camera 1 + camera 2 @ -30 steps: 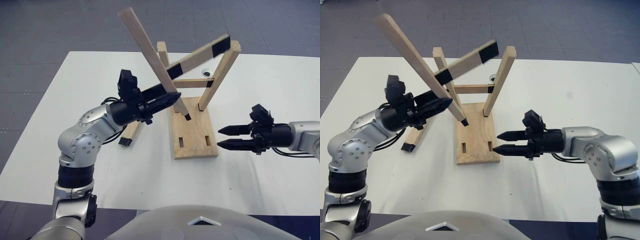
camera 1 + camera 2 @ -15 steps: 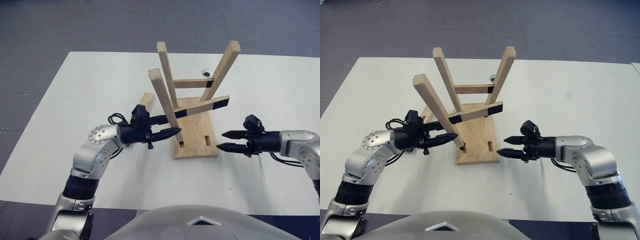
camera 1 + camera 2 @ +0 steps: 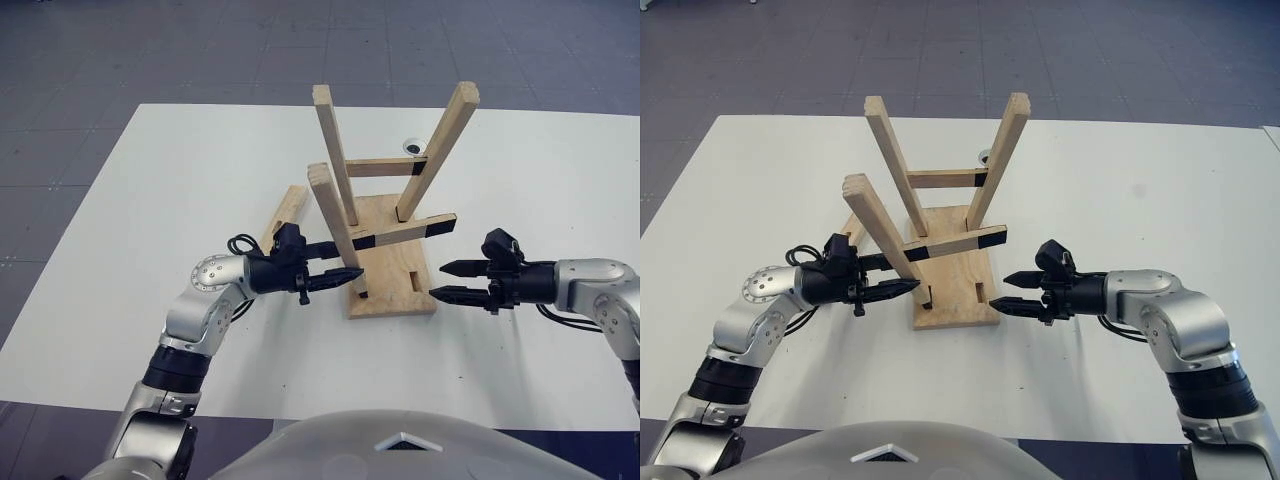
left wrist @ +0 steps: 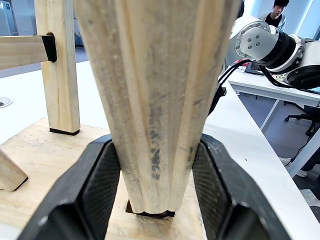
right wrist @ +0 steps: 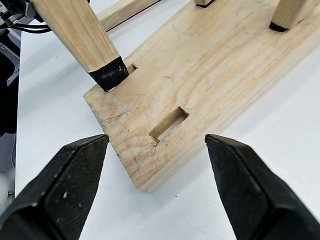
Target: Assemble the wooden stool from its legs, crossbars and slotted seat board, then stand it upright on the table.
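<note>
On the white table (image 3: 170, 190), a loose leg (image 3: 287, 207) lies flat at the left, just beside the seat board (image 3: 385, 295). The left gripper (image 3: 348, 268) is closed on another leg (image 3: 328, 215), low on its length, with a pad (image 4: 97, 187) pressed to each side. This leg leans a little, and its black-tipped foot meets the board at the near left slot; how deep it sits cannot be told. A crossbar (image 3: 405, 230) juts from it to the right, its black end free above the board.

At the board's far end, two legs (image 3: 335, 140) stand in their slots, joined by a second crossbar (image 3: 385, 166). A small round hole (image 3: 413, 147) lies in the table behind them. The near right slot (image 5: 168, 123) is empty. The right gripper (image 3: 438, 280) hangs just beside the board's near right corner, fingers (image 5: 67, 185) spread wide, holding nothing.
</note>
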Robot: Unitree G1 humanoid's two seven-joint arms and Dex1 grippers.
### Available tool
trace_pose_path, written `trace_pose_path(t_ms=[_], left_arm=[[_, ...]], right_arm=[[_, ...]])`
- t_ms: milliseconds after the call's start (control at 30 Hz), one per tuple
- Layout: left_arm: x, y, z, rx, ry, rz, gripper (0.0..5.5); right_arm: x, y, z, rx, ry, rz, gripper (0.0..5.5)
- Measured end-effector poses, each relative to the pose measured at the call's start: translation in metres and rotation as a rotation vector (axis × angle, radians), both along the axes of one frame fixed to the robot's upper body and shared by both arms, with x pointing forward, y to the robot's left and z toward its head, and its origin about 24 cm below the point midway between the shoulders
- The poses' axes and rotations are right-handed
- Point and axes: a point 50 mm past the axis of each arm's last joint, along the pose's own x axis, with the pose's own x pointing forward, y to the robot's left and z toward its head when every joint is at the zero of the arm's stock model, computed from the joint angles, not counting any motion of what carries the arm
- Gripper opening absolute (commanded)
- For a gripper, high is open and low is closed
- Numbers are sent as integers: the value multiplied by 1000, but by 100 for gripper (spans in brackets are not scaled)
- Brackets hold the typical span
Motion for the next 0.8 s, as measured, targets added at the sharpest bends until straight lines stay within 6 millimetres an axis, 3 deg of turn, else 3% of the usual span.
trace_pose_path(t_ms=[467, 800], left_arm=[[14, -3, -2, 98, -36, -80, 205], [-5, 0, -6, 229, -195, -147, 205]], right_arm=[[-7, 2, -4, -11, 15, -4, 355], [-9, 3, -8, -18, 15, -33, 355]])
